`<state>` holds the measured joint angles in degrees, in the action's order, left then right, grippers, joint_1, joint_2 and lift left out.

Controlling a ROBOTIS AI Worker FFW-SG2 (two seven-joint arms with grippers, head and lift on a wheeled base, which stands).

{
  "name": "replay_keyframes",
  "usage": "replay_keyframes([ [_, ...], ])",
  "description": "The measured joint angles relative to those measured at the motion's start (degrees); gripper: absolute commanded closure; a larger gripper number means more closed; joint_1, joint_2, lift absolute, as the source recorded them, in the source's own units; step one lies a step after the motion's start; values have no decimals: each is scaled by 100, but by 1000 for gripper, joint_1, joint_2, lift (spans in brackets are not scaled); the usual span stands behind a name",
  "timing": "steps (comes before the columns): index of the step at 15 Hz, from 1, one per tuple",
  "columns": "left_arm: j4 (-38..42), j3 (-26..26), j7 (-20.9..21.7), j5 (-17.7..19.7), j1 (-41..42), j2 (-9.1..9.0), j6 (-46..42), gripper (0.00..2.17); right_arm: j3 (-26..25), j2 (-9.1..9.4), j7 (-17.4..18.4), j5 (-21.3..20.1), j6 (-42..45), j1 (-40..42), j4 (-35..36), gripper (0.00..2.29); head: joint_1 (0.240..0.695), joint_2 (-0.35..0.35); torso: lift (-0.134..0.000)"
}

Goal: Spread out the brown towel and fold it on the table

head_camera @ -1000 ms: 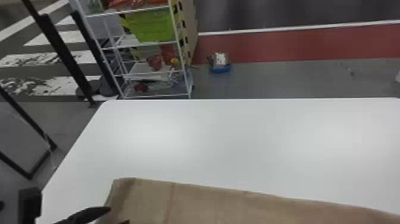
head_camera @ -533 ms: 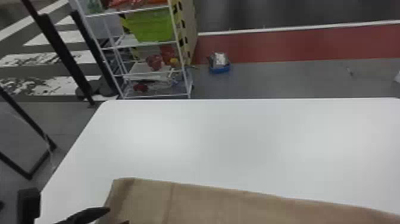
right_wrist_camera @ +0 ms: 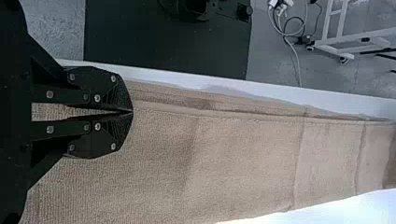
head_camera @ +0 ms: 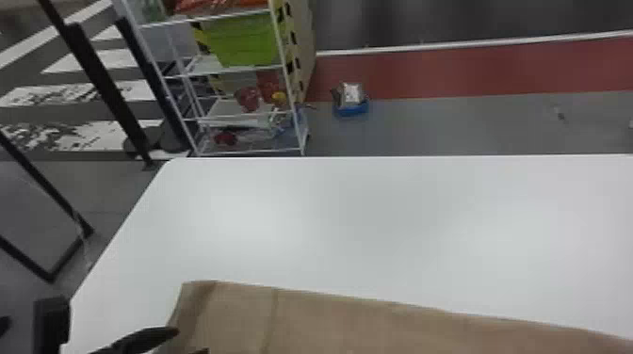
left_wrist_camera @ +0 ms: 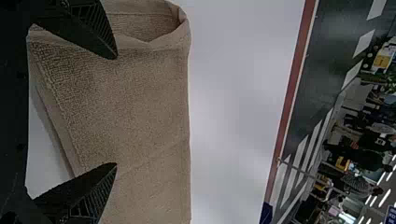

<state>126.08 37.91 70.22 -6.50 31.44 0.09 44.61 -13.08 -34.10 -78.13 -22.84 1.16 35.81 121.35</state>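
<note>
Sprawling brown towel (head_camera: 329, 325) (nubby, softly creased), left gripper (head_camera: 191, 341) spread, right gripper (right_wrist_camera: 132, 111) pressed together

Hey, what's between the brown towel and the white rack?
In the head view, the white table's top lies between the brown towel and the white rack.

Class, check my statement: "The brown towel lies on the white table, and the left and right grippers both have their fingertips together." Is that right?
Not quite: the left gripper has its fingertips wide apart, as the left wrist view shows. The rest stands: the right gripper has its fingertips together, and the brown towel lies on the white table.
</note>
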Motion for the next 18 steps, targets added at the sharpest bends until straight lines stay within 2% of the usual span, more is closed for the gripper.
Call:
replay_keyframes([
  [3,-4,-9,1,0,-6,0,-2,80,-16,-16,0,142,-245,-54,-31,826,695,189,-124],
  [5,-5,21,8,0,-7,0,-3,80,-75,-52,0,289,-302,-37,23,826,695,189,-124],
  [9,-8,41,9,0,-7,0,0,80,-45,-106,0,322,-305,43,72,829,695,203,-124],
  [12,-25,49,9,0,-8,0,-2,83,10,-179,0,271,-294,124,113,836,695,214,-124],
  [18,-71,48,2,0,-24,0,-17,83,126,-178,0,123,-261,57,7,917,695,214,-124],
])
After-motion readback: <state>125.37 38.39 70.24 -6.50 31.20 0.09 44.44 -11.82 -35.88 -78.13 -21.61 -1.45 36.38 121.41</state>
